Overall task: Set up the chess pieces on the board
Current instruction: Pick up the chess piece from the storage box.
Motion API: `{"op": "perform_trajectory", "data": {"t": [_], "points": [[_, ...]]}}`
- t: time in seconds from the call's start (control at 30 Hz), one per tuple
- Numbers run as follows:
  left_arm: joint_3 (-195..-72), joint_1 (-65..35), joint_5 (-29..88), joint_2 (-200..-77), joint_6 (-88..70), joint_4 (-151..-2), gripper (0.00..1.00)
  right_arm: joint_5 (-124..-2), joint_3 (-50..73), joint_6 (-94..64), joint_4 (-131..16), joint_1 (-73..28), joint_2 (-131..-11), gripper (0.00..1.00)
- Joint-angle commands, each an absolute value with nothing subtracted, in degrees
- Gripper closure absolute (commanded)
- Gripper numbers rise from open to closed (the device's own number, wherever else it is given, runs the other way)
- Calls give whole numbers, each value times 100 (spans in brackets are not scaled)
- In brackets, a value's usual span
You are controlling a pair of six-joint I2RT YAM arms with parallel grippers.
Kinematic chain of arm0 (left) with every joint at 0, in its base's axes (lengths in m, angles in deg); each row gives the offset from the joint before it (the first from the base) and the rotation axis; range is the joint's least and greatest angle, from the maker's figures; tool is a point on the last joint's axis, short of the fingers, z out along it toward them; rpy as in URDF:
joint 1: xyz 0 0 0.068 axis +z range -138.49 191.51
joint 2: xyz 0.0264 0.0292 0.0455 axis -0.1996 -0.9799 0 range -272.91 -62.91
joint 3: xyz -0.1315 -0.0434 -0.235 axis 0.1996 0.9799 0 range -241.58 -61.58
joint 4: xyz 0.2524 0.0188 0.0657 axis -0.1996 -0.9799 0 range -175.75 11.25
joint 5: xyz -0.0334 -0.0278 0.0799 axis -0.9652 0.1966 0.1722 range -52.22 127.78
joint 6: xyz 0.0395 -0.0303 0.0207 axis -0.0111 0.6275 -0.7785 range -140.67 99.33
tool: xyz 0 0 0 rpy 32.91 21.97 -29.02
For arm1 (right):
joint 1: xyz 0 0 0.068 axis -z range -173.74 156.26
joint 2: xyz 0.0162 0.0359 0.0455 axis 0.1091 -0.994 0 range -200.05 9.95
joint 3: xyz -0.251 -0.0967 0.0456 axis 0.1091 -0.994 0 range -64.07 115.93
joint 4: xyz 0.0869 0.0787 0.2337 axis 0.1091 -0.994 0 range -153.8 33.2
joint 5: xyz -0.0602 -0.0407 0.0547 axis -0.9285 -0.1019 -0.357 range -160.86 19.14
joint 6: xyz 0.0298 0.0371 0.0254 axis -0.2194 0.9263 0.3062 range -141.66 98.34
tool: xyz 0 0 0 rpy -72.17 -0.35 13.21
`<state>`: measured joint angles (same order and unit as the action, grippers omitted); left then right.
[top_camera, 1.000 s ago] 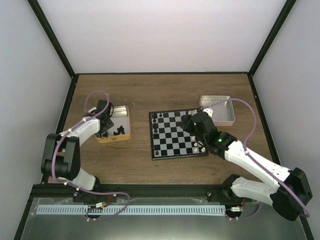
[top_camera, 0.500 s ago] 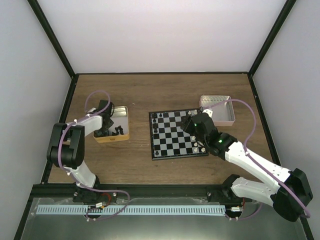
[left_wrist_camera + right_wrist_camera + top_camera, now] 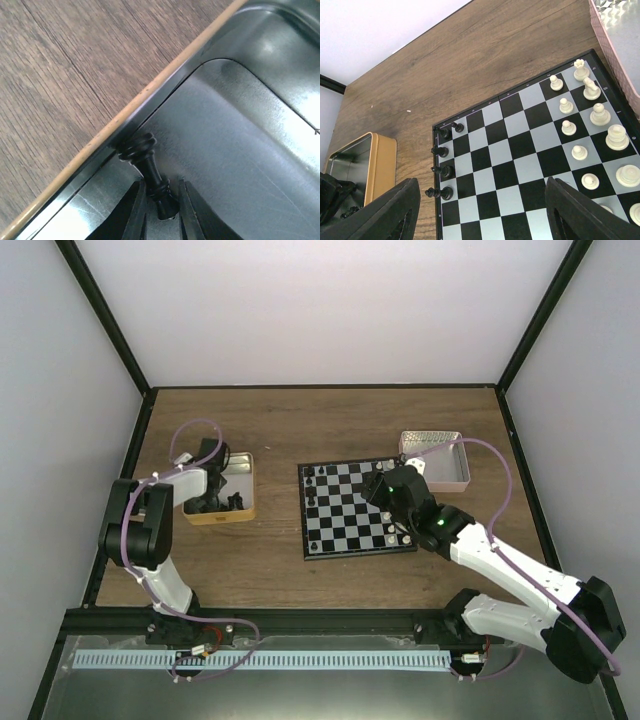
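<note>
We find the left gripper (image 3: 161,192) down inside the gold tin (image 3: 150,92), which sits on the left half of the wooden table (image 3: 300,425). Its fingers (image 3: 134,215) are drawn in narrow on either side of one black piece (image 3: 150,170). They clasp the slim upper end of that piece, while its ringed base lies against the foot of the tin wall, close to a corner. The piece lies tilted rather than upright. From the top view, further dark pieces (image 3: 236,502) lie in the same tin, too small for us to tell their kind. The right gripper (image 3: 480,192) hangs over the board (image 3: 520,150) with its fingers (image 3: 395,210) spread wide and nothing between them. The board lies flat, right of the table's centre, between the gold tin and a pink-sided tin (image 3: 615,45) and slightly skewed to the table edge. In the right wrist view, five black chessmen (image 3: 440,171) stand along the board edge nearest the gold tin. Two of them are close together at the far corner. White chessmen (image 3: 592,115) fill two files on the opposite side, nearest the pink-sided tin. The squares between the two groups are bare.
</note>
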<state>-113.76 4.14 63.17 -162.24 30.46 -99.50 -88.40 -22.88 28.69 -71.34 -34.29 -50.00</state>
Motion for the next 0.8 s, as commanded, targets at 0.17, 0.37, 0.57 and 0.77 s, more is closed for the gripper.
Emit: {"op": "perform_trajectory", "data": {"t": [0.17, 0.37, 0.57, 0.77], "points": [[-11333, 457, 5967, -15875, 2907, -9899, 86, -8871, -2247, 2862, -7109, -3391, -4937, 30], [-11248, 457, 5123, -15399, 2715, -9963, 88, -8836, -2256, 2868, -7071, -3391, -4934, 31], [-11293, 433, 3208, -14980, 2112, -10082, 86, -8708, -2285, 2815, -7002, -3391, -4906, 30], [-11306, 226, 1973, -14339, 1398, -10392, 86, -7692, -2261, 2426, -6348, -3362, -5118, 30]]}}
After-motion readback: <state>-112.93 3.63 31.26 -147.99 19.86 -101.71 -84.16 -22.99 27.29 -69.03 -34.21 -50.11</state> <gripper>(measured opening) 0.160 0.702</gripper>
